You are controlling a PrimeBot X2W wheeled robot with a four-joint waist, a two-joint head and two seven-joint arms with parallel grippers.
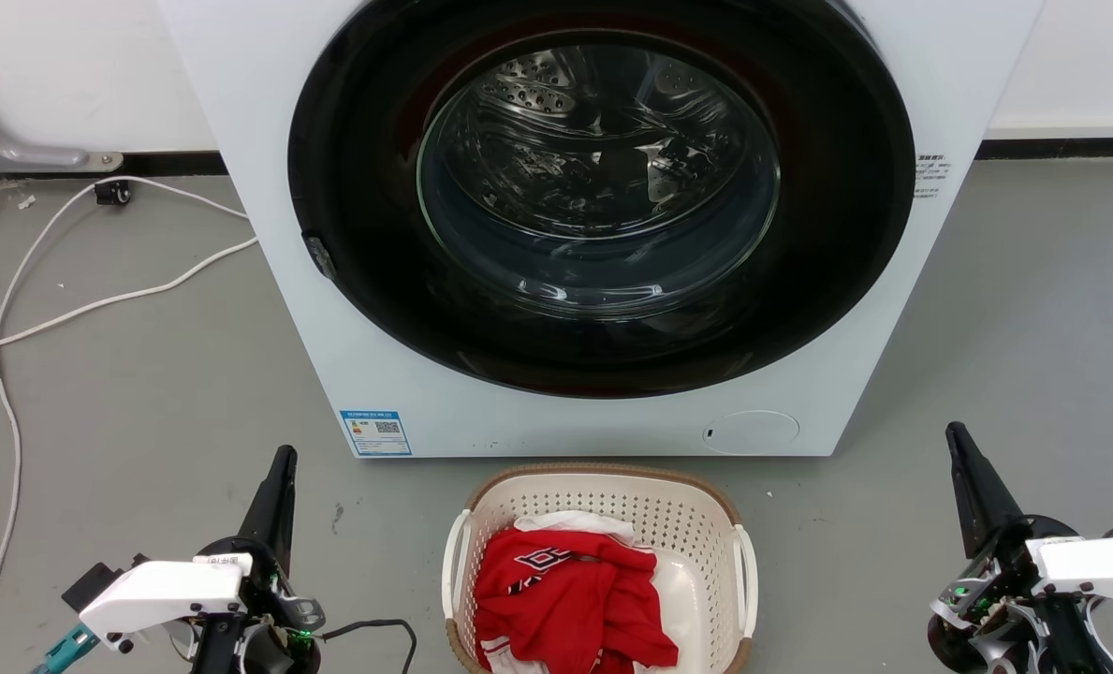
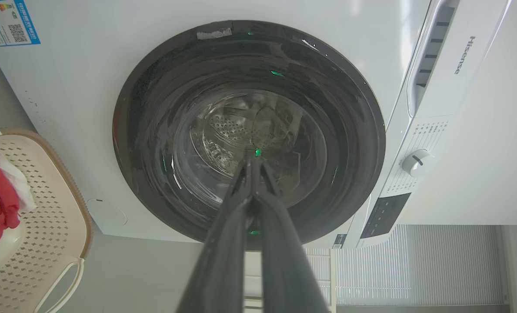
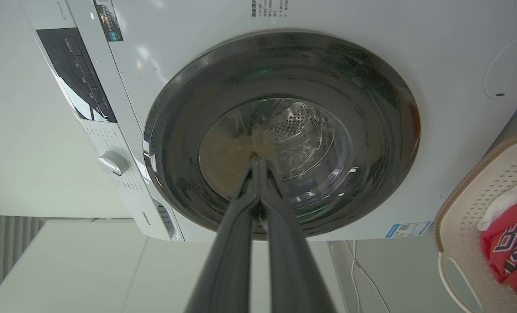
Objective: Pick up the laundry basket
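Cream plastic, holes all over, brown woven-look rim: that's the basket [image 1: 603, 501], down on the floor [image 1: 144, 402] right in front of the washer [image 1: 612, 426], dead centre between my two arms. My left end effector [image 1: 284, 461] stands off its left side and my right end effector [image 1: 957, 440] is well out past its right side, neither touching it. Both are clenched on nothing: in each wrist view the two fingers [image 2: 225, 243] meet at the tips, pointing up at the washer. Inside the basket are a red shirt [image 1: 565, 599] and a bit of white cloth [image 1: 575, 520], so I judge the load light and soft, nothing that will shift hard. The shell looks stiff enough to hold its shape but thin, so squeezing the walls would likely flex them. Better bet: the white loops, left handle [image 1: 450, 560] and right handle [image 1: 749, 566], one for each arm. They're smooth plastic, probably slippery, so I'd want the fingers released first, then closed round each loop, and a level lift so nothing tips to one side.
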